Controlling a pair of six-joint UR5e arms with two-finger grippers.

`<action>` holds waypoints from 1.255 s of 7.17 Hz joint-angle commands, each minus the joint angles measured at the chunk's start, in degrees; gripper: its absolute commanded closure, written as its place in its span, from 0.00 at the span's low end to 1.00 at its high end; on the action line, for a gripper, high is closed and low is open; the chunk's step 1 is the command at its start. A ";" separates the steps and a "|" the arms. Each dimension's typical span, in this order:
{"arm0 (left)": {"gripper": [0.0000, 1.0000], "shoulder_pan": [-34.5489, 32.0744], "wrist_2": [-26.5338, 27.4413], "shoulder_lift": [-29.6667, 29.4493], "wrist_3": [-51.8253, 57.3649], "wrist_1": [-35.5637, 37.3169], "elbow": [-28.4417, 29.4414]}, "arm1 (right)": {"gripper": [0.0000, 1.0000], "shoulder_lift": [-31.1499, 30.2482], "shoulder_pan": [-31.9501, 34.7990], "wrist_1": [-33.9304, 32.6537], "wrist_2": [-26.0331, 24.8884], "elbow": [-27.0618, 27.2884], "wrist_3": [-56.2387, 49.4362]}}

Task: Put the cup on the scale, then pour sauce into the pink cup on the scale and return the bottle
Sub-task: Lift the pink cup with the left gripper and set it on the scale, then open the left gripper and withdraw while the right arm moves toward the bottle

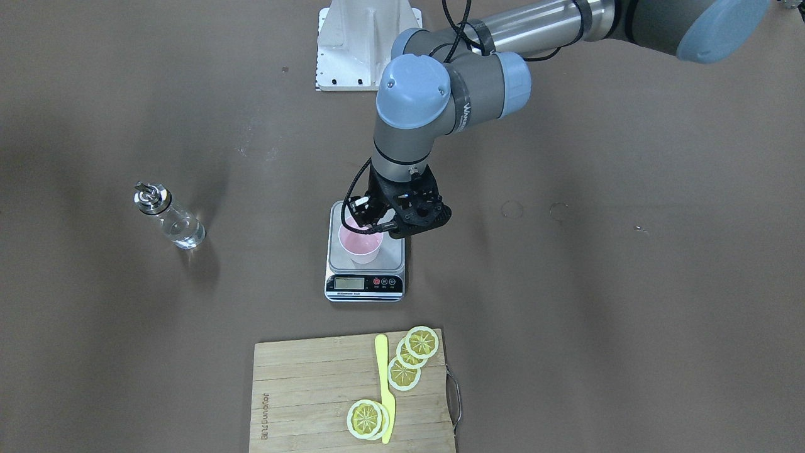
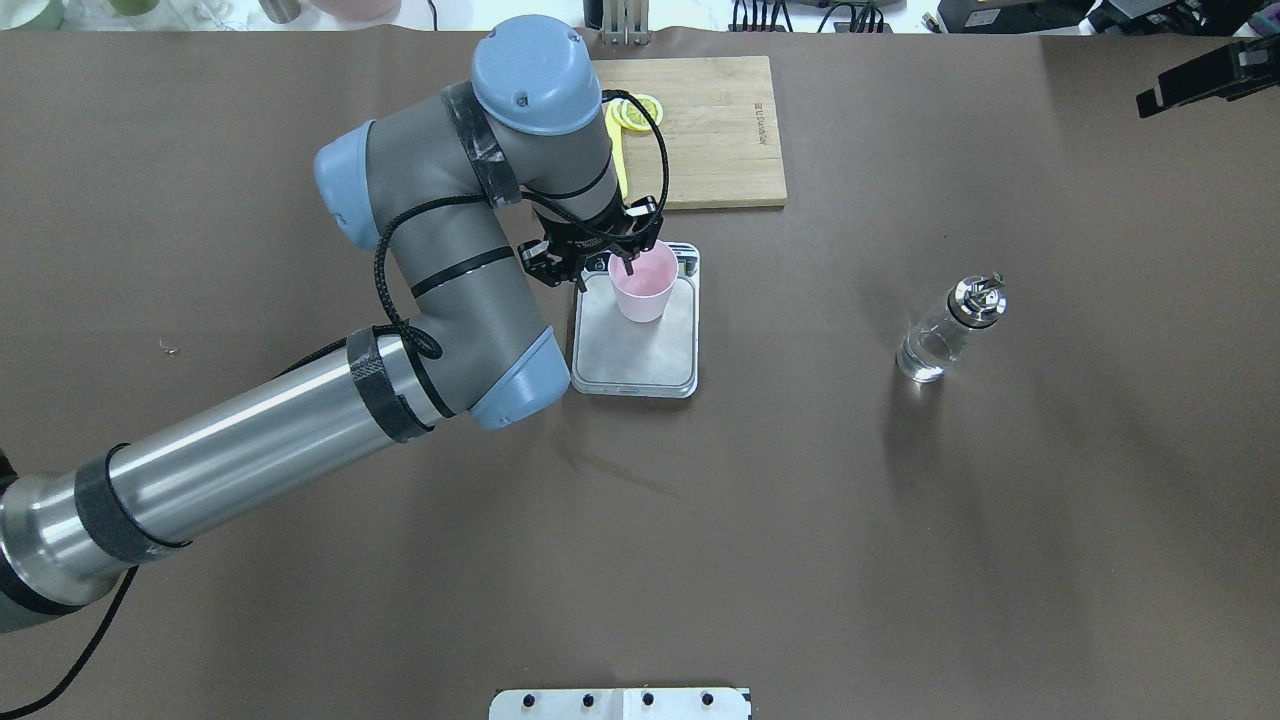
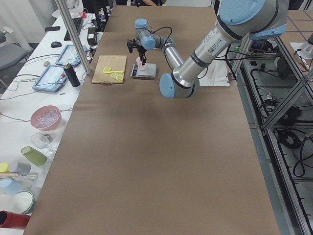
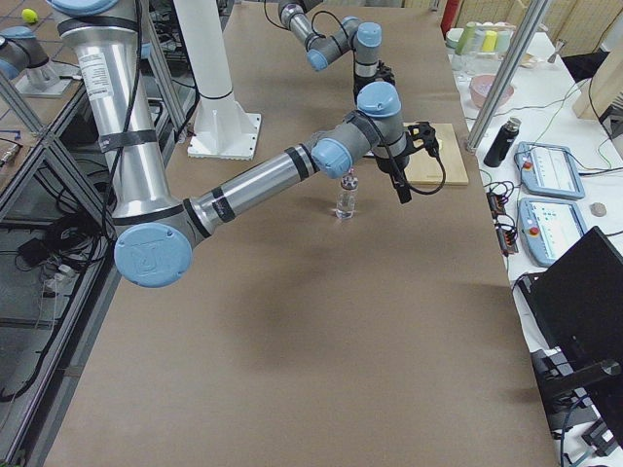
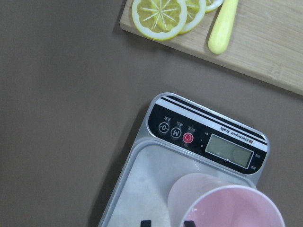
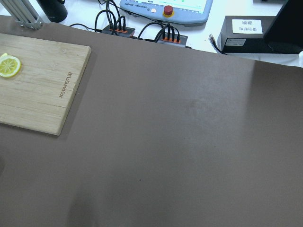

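Observation:
The pale pink cup (image 1: 360,244) stands upright on the silver platform of the scale (image 1: 393,253), toward its display end. My left gripper (image 2: 618,268) points down at the cup's rim with one finger inside the cup (image 2: 645,288) and one outside. In the left wrist view the fingertips (image 5: 146,222) straddle the cup's (image 5: 227,208) wall with a gap, so the gripper is open. The bottle (image 2: 945,335) with clear sauce and a silver pourer stands alone far to the right of the scale (image 2: 640,358). My right gripper (image 2: 1200,75) hangs high at the far right; its jaws are unclear.
A wooden cutting board (image 1: 302,384) with lemon slices (image 1: 421,341) and a yellow knife (image 1: 383,384) lies just beyond the scale's display end. The left arm's elbow (image 2: 430,300) hangs over the table beside the scale. Brown table (image 2: 800,520) stretches between scale and bottle.

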 commanded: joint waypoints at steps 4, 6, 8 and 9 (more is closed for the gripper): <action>0.02 -5.01 -4.91 9.62 5.57 1.96 -10.96 | 0.00 -13.15 -11.26 1.93 -11.81 19.44 1.16; 0.02 -5.01 -4.73 10.77 5.57 1.87 -11.67 | 0.00 -27.52 -17.06 25.20 -18.12 19.74 9.65; 0.02 -4.93 -4.47 11.13 5.57 1.79 -11.67 | 0.02 -31.20 -22.69 31.74 -25.16 19.65 12.06; 0.02 -4.93 -4.38 11.21 5.57 1.79 -11.67 | 0.02 -31.46 -25.15 31.83 -28.67 19.65 12.15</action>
